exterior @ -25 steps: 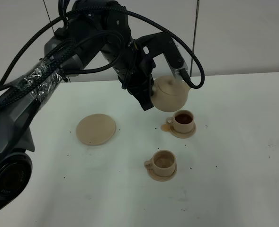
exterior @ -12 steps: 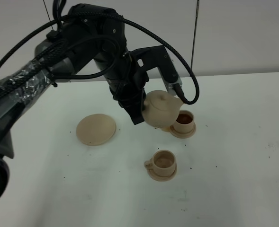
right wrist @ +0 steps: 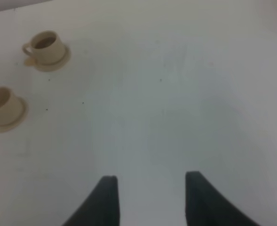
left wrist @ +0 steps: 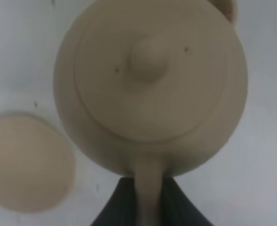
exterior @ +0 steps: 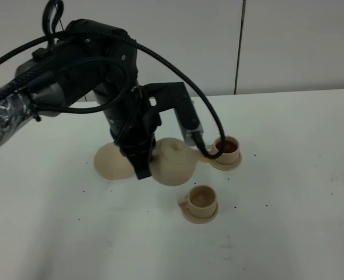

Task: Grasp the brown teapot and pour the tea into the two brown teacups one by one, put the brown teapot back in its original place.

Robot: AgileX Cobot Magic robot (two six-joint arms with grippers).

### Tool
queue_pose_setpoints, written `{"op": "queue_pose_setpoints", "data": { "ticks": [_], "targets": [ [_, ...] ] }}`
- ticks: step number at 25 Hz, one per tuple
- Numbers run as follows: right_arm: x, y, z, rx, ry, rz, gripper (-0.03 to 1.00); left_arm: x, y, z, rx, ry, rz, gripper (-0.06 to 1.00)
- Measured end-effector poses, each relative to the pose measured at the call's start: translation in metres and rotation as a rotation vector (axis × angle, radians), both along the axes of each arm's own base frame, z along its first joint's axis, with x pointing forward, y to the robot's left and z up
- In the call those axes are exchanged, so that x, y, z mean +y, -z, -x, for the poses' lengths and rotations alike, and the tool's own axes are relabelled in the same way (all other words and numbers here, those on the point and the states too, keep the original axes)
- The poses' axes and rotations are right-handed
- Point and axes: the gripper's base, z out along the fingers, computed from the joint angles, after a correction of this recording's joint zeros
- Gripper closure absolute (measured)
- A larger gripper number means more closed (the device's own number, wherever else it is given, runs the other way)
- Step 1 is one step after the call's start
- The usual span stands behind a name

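Surface: white table [exterior: 288, 204] with small dark specks, pale panelled wall [exterior: 300, 41] behind it.
Left gripper [exterior: 141, 166]: dark fingers pressed together on the loop handle of the brown teapot [exterior: 173, 162]; the wrist view shows the handle running straight down into the grip [left wrist: 147, 212].
Brown teapot: carried in the gripper, body hanging out in front of the fingers, domed lid [left wrist: 147, 75] and its knob facing the wrist camera, spout on the side away from the grip.
Left arm pose: black arm reaches in from its own side, bends sharply down at the wrist, and points the gripper down toward the table; a thick black cable [exterior: 177, 76] loops over the arm and hangs past the teapot.
Large saucer [exterior: 107, 163]: bare, flat on the table just beside the gripper on the handle side; partly hidden behind the arm in the high view, clear of the teapot in the wrist view [left wrist: 25, 162].
Far teacup [exterior: 227, 149]: on its small saucer just beyond the spout, dark tea inside.
Near teacup [exterior: 202, 199]: on its own saucer, near the teapot's body, apart from the far cup; whether it holds tea I cannot tell.
Right gripper [right wrist: 150, 200]: well apart from the teapot, jaws spread with nothing between them, over bare table, with both cups in its view.
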Motion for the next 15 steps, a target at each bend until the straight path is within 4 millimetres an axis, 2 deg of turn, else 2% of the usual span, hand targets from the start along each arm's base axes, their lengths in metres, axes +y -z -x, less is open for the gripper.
{"op": "queue_pose_setpoints", "data": {
  "ticks": [5,15],
  "targets": [
    [0.0,0.0,0.0,0.0,0.0,0.0,0.64,0.012,0.002,0.011,0.0,-0.002,-0.027,0.77],
    [0.0,0.0,0.0,0.0,0.0,0.0,0.64,0.014,0.026,0.007,-0.084,0.02,-0.006,0.77]
  ]
}}
